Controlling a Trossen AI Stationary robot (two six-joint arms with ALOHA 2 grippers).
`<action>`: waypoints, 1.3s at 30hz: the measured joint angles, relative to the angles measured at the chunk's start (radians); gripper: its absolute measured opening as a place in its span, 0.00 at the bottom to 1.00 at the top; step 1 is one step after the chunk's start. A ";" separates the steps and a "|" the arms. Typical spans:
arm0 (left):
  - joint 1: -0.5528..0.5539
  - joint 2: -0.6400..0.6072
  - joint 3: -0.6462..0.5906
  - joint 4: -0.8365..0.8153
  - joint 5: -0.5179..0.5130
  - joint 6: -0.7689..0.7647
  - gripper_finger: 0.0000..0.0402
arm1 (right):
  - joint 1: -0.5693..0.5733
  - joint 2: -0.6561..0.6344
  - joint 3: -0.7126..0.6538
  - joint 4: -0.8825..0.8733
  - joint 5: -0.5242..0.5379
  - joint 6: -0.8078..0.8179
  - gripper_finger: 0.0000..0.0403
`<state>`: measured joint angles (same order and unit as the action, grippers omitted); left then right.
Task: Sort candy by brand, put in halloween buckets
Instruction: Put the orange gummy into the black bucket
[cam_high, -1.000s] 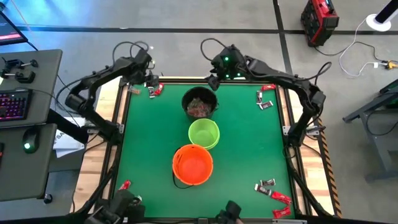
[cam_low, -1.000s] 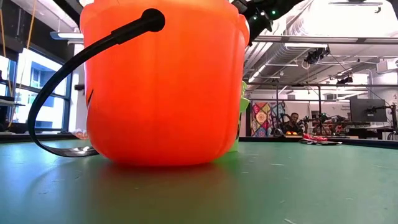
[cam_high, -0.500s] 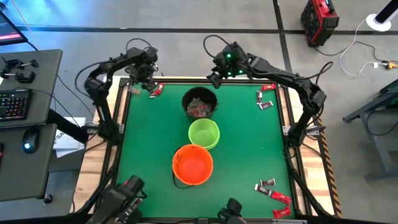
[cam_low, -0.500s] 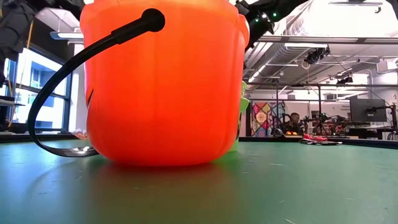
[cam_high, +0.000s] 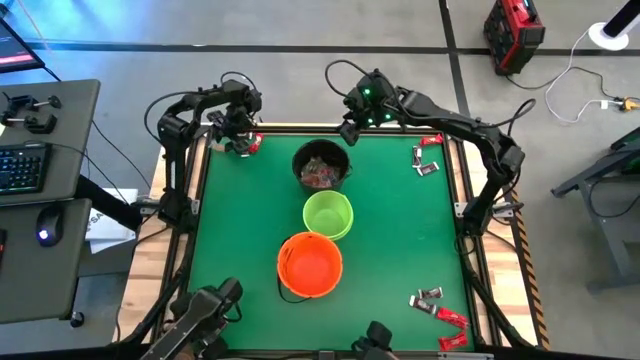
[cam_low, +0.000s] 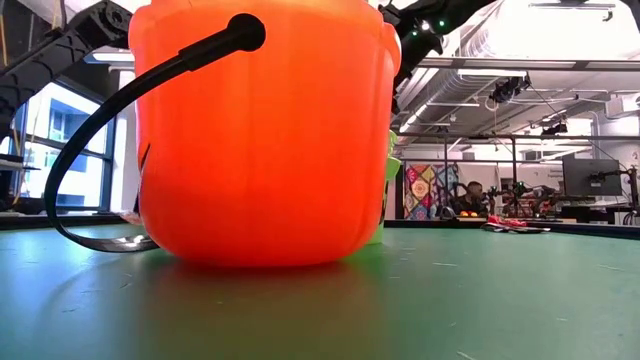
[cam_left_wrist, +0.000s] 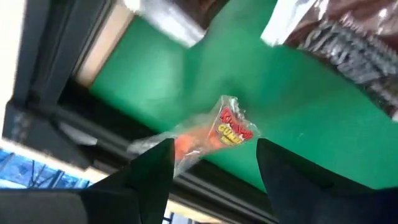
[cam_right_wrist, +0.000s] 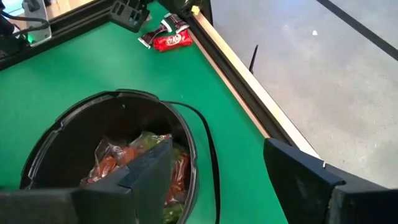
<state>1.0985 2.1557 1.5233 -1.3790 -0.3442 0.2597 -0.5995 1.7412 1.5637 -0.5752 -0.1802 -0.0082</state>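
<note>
The green tabletop (cam_high: 400, 240) carries three buckets in a line down its middle: the orange bucket (cam_high: 310, 264) nearest the front edge, the lime green bucket (cam_high: 328, 215) touching it just behind, and the black bucket (cam_high: 322, 166) toward the back edge, already holding a heap of clear-wrapped candy (cam_right_wrist: 134, 165). From table height the orange bucket looms large left of centre, its thin black handle (cam_low: 110, 120) drooping to the mat. The left gripper (cam_high: 238, 135) hangs over the back left corner with its fingers spread wide around nothing; just beneath them lies a clear gummy packet (cam_left_wrist: 208, 130) close to the table's edge, with a dark brown wrapper (cam_left_wrist: 354, 43) and a silvery one (cam_left_wrist: 165, 22) near it. The right gripper (cam_high: 350, 128) hovers at the back edge just beside the black bucket, its fingers wide apart too and empty. More candy is scattered about: a red piece with dark ones (cam_high: 250, 145) in the back left corner, a few (cam_high: 426, 155) near the right edge toward the back, and red and dark pieces (cam_high: 440, 310) in the front right corner.
</note>
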 joint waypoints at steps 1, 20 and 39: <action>0.000 0.003 0.000 0.003 0.000 0.005 0.53 | 0.000 0.000 0.000 -0.002 0.000 0.000 0.61; 0.001 -0.044 0.073 -0.034 0.104 -0.024 0.01 | 0.000 0.000 0.000 -0.004 0.001 -0.035 0.61; -0.444 -0.514 0.062 0.382 0.634 -0.208 0.00 | -0.081 0.000 0.000 0.003 -0.017 -0.061 0.61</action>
<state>0.6547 1.6419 1.5849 -0.9969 0.2897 0.0516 -0.6806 1.7409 1.5639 -0.5720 -0.1968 -0.0687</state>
